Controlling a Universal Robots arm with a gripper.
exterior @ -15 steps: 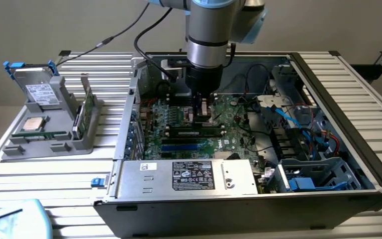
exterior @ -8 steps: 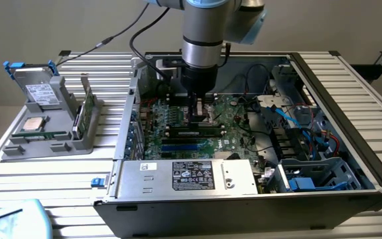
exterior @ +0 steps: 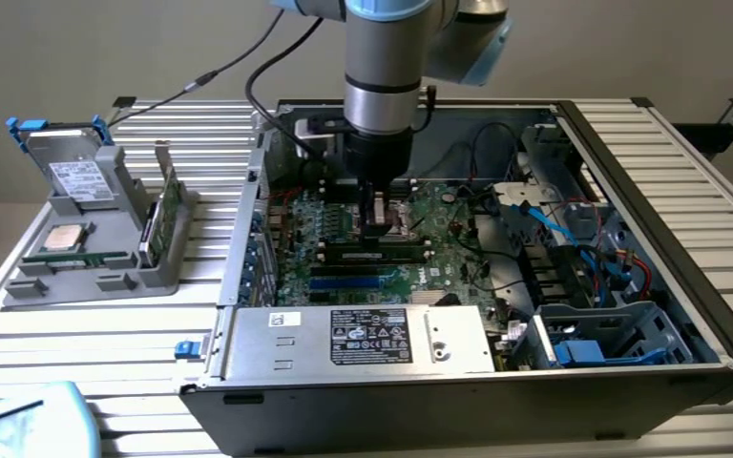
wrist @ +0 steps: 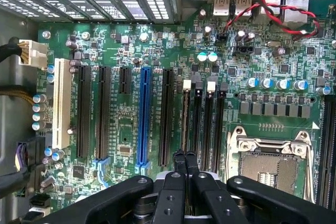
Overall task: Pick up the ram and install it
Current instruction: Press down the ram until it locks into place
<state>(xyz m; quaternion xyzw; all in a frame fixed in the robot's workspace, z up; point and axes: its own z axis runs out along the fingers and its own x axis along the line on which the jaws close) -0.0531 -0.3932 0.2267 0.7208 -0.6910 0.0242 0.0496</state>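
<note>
Here the fingers [wrist: 186, 162], pressed together, bear on the ram [exterior: 369, 256] seated in the motherboard [wrist: 157, 51].

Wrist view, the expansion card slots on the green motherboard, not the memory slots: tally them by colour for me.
White slot: 1
Blue slot: 1
Black slots: 4, three long and one short
Total: 6

Open computer case [exterior: 672, 181], grey tray [exterior: 87, 277].
</note>
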